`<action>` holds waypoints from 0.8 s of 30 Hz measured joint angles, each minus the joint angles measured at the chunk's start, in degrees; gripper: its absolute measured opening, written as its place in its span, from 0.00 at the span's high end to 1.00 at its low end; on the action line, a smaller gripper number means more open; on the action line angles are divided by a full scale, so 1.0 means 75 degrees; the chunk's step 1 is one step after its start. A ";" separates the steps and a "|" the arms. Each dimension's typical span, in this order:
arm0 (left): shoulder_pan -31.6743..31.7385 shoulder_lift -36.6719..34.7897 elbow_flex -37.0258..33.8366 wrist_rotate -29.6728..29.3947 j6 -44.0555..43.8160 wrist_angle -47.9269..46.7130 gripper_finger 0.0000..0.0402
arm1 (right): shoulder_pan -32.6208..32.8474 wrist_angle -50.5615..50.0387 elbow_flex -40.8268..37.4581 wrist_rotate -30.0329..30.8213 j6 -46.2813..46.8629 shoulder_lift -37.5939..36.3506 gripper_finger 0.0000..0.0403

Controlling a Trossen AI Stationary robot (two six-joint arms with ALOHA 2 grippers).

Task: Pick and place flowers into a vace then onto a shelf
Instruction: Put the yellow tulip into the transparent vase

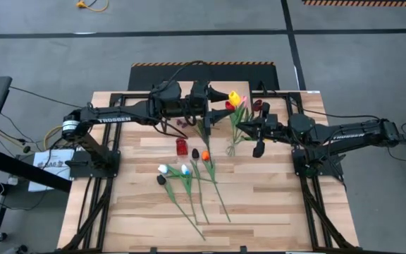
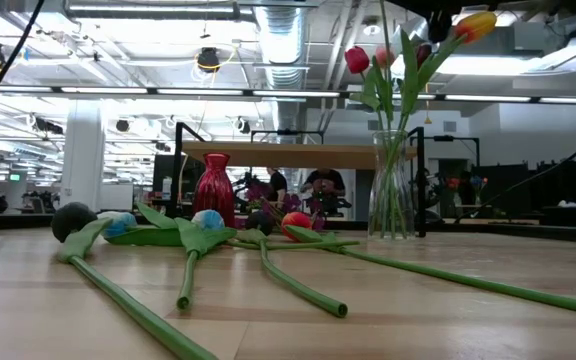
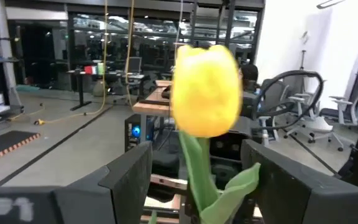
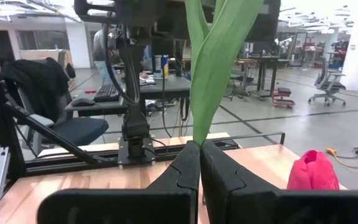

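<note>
A clear glass vase [image 2: 393,190] stands on the table with several tulips upright in it: red [image 2: 357,58], yellow [image 1: 235,99], pink [image 1: 244,103]. My left gripper [image 3: 197,168] is open around the yellow tulip [image 3: 205,90], one finger on each side of its stem just below the head, with gaps showing. My right gripper [image 4: 199,152] comes from the table's right [image 1: 240,127] and is shut on a green leaf of the bunch. Several more tulips [image 1: 196,176] lie flat on the table. The shelf [image 2: 298,153] stands behind the vase. My right gripper pinches a long green leaf [image 4: 196,134] of a tulip in the vase between its two shut fingers, about level, from the table's right. The leaf rises straight up out of the fingertips. I cannot tell whether the stem is also in the pinch.
A small red vase [image 1: 182,147] stands left of the glass vase, close behind the lying tulips [image 2: 198,235]. A pink tulip head [image 4: 312,171] sits close beside my right gripper. Bare planks [image 1: 273,204] lie toward the near edge. People sit in the room beyond the shelf.
</note>
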 joint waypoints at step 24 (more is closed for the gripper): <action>0.0058 0.0046 -0.0005 0.1016 -0.0236 0.0274 0.41 | -0.0020 0.0007 0.0000 -0.0519 -0.0085 0.0000 1.00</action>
